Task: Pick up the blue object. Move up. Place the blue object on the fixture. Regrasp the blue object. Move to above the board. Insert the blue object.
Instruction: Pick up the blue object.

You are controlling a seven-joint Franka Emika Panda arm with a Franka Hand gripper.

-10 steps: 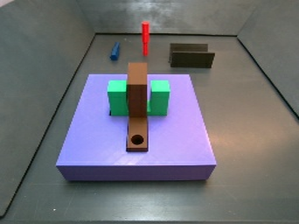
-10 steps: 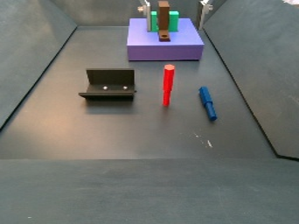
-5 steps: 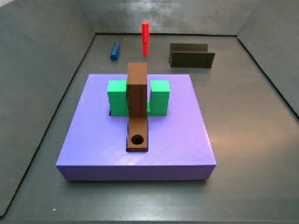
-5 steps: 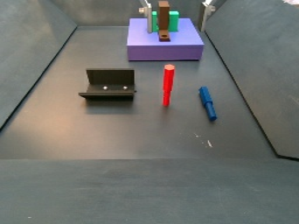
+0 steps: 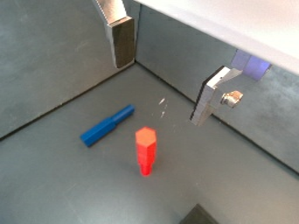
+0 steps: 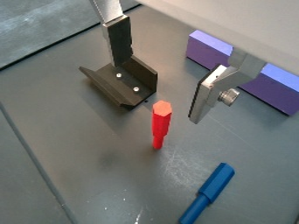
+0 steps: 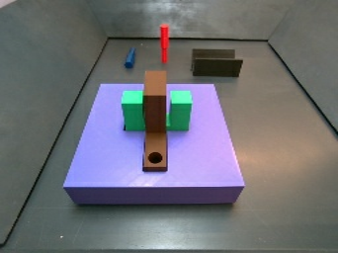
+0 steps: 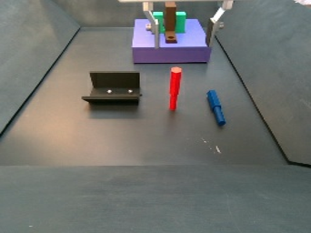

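The blue object (image 8: 215, 106) lies flat on the grey floor, next to the upright red peg (image 8: 174, 87); it also shows in a side view (image 7: 130, 56) and in both wrist views (image 5: 107, 126) (image 6: 207, 194). My gripper (image 8: 183, 22) hangs high over the floor, open and empty. In both wrist views the gripper (image 5: 162, 89) (image 6: 162, 87) is well above the floor with nothing between its fingers. The fixture (image 8: 112, 87) stands apart from the pegs and also shows in a wrist view (image 6: 122, 83) and a side view (image 7: 216, 63).
The red peg (image 6: 160, 124) stands upright between the fixture and the blue object. The board (image 7: 199, 158) carries a green block (image 7: 179, 107) and a long brown bar (image 7: 156, 117) with a round hole. Dark walls enclose the floor.
My gripper has come further into the side view, a little lower than before, its fingers still apart. The pegs, the fixture and the board have not moved.
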